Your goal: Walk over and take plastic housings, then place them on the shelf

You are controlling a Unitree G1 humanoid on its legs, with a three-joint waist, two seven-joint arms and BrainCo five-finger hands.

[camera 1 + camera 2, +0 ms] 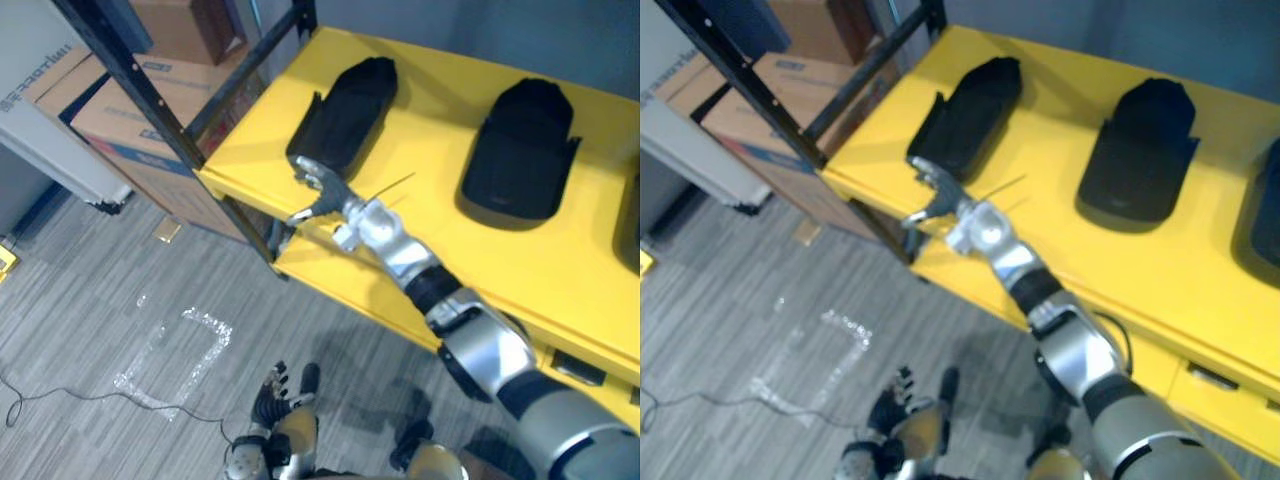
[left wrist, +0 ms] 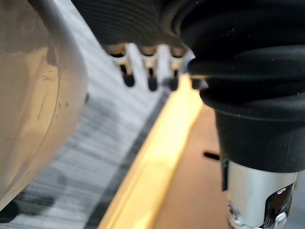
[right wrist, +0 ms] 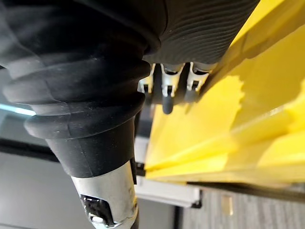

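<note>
- The step in hand looks like setting the housing (image 1: 345, 112) on the shelf (image 1: 430, 205). It already lies flat there, so what is left is a clean let-go.
- The right robot hand (image 1: 324, 192) reaches in over the shelf's front edge. Its fingers are loosely spread and clasp nothing.
- Its fingertips are at the housing's near end, touching it or just short of it; I cannot tell which.
- To do this well, draw the hand straight back toward the robot and a little upward. Straight fingers mean no tip can hook the housing's rim and drag it toward the edge.
- If the housing sits too near the front, a gentle flat-fingered push away from the hand should seat it deeper.
- The housing lies just beyond the fingertips and runs away from the hand.
- A second housing (image 1: 522, 150) lies well off to the hand's right, and a third housing (image 1: 1265, 215) lies farther right again.
- The left robot hand (image 1: 272, 395) hangs low over the floor, fingers relaxed and empty.
</note>
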